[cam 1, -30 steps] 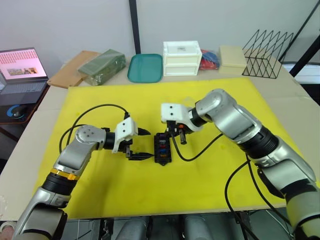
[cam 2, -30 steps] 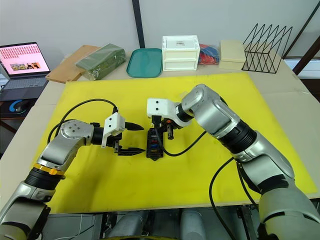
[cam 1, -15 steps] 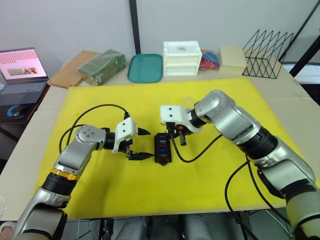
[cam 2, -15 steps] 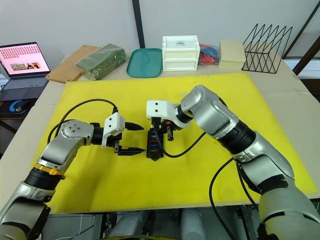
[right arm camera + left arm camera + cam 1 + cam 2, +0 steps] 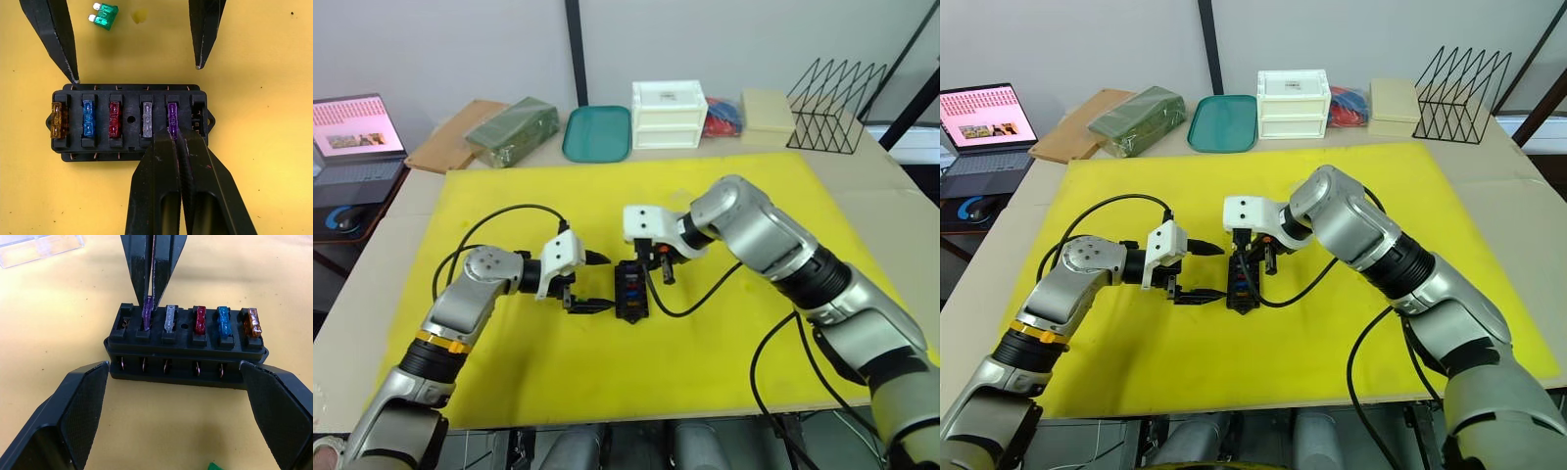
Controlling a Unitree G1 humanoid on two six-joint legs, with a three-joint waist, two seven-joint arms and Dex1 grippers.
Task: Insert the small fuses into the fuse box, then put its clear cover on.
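Little has changed since a second ago: the right pincer [image 5: 175, 134] has edged slightly toward the robot's left over the fuse box [image 5: 629, 290], and the left pincer [image 5: 590, 283] has barely shifted. The right pincer is pressed together on the purple fuse [image 5: 146, 313], which stands in its slot. The left pincer is spread wide, its fingertips [image 5: 74, 78] at the box's long edge on the yellow mat [image 5: 734, 343].

Five fuses sit in the box — amber [image 5: 56, 120], blue [image 5: 88, 118], red [image 5: 114, 119], a pale one [image 5: 147, 120] and the purple — with one end slot empty [image 5: 197, 114]. One green fuse [image 5: 104, 14] lies loose on the mat near the box. One clear cover [image 5: 36, 246] lies on the mat beyond the box.
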